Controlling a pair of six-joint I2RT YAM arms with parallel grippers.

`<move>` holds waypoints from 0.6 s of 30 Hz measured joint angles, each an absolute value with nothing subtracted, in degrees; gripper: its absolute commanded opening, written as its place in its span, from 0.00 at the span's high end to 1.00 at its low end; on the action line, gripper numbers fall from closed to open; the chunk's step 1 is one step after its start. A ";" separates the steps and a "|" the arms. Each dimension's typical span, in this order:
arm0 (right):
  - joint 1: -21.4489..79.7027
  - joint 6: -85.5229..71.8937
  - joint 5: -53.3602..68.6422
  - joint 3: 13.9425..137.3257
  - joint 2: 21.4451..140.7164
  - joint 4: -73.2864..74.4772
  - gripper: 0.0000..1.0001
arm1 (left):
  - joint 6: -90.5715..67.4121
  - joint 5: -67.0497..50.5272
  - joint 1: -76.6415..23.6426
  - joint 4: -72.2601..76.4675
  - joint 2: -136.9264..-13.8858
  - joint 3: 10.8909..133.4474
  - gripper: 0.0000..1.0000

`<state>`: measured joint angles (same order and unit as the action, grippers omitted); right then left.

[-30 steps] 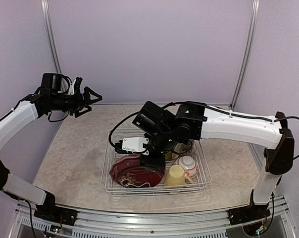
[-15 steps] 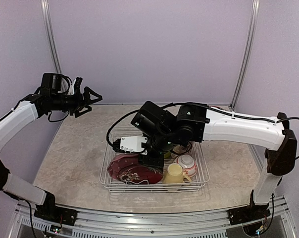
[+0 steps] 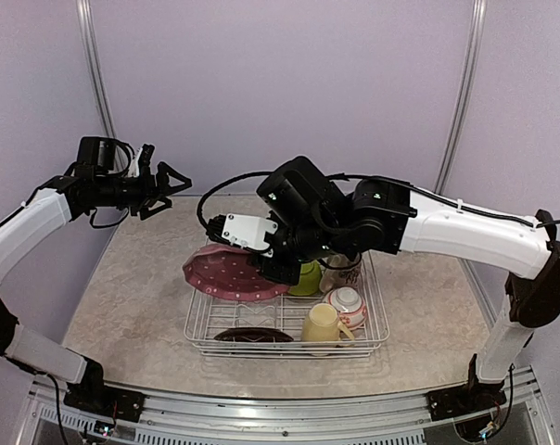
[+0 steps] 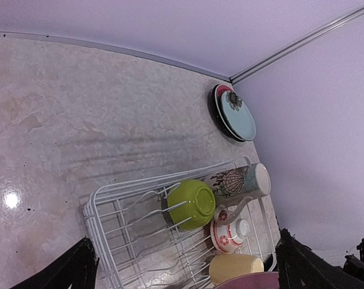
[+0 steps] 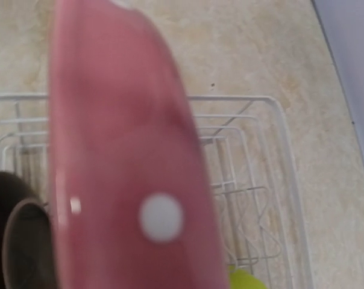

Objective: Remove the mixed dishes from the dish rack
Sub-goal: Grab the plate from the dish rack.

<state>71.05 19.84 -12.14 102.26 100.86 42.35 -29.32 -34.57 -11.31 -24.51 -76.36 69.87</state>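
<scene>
Beige marbled tabletop (image 3: pixel 132 297), lilac walls (image 3: pixel 280 83), L hand (image 3: pixel 169 187) spread wide, R hand (image 3: pixel 278 269) clamping pink dotted plate (image 3: pixel 226 274) – above rack (image 3: pixel 289 351).

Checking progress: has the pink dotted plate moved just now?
Yes. The pink dotted plate rose out of the dish rack, leftward over its left rim.

Pink dotted plate (image 3: pixel 229 273); perhaps dark-red plate (image 3: pixel 252 336)
</scene>
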 measured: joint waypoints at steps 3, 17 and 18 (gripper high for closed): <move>70.70 19.29 -12.97 102.24 100.79 41.23 1.00 | -29.32 -34.54 -11.31 -24.51 -76.36 69.87 0.01; 60.23 5.74 -6.76 85.12 82.61 28.62 1.00 | -29.34 -33.80 -10.13 -24.51 -75.24 69.87 0.01; 58.30 3.44 -5.02 82.32 80.42 26.39 1.00 | -29.39 -33.85 -10.07 -24.51 -75.24 69.87 0.01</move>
<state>58.30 3.44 -5.02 82.32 80.42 26.39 -29.39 -33.85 -10.07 -24.51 -75.24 69.87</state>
